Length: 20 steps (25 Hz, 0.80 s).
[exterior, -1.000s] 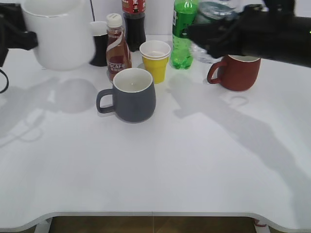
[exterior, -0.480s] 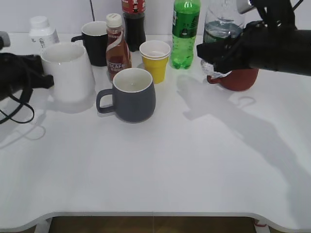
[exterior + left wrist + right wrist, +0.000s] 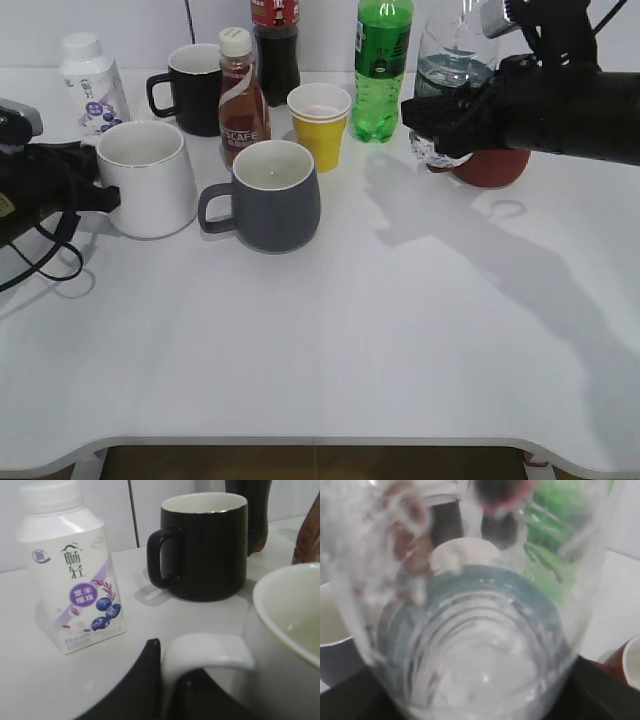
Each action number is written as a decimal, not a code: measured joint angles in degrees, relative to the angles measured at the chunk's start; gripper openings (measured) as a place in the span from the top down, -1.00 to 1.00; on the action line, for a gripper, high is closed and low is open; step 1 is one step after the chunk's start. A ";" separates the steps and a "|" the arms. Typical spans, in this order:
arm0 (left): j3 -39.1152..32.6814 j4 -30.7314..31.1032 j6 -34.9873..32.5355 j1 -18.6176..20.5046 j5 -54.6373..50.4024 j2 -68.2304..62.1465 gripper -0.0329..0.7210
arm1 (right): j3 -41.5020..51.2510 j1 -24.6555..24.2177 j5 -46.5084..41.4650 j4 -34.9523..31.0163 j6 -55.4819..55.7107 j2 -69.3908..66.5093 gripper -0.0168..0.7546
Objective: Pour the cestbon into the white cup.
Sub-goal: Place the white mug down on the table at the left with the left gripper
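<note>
The left gripper (image 3: 95,190) is closed on the handle of the white cup (image 3: 150,178), which over the last second has come down from the air and now stands on the counter (image 3: 330,330), just left of the grey mug (image 3: 272,195). The right gripper (image 3: 440,125) is clamped around the water bottle (image 3: 452,60), which has come down a little and is held upright above the red mug (image 3: 492,165), well apart from the white cup. So the cup looks set back down after the pouring, and the bottle is being put back.

The bottle's top is cut off by the frame, so whether its cap is on cannot be told. The right wrist view is a blur through the plastic. The left gripper's tips are partly hidden behind the handle.
</note>
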<state>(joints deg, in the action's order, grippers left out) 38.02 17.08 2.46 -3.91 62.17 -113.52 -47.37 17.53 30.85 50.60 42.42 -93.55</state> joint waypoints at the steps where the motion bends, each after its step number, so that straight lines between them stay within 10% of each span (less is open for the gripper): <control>1: 0.00 -0.12 -0.04 0.06 0.12 0.00 0.84 | 0.00 0.00 0.00 0.00 0.06 0.00 -0.23; 13: -3.06 -0.48 0.42 0.17 1.79 0.00 0.77 | 0.00 0.00 0.00 0.00 0.95 0.00 -0.23; 20: -3.48 0.10 0.83 0.17 2.08 0.38 0.22 | 0.00 0.00 1.74 0.00 1.17 0.00 -0.23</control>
<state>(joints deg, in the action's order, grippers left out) 34.54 17.19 3.29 -3.74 64.25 -113.15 -47.37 17.53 32.59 50.60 43.59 -93.55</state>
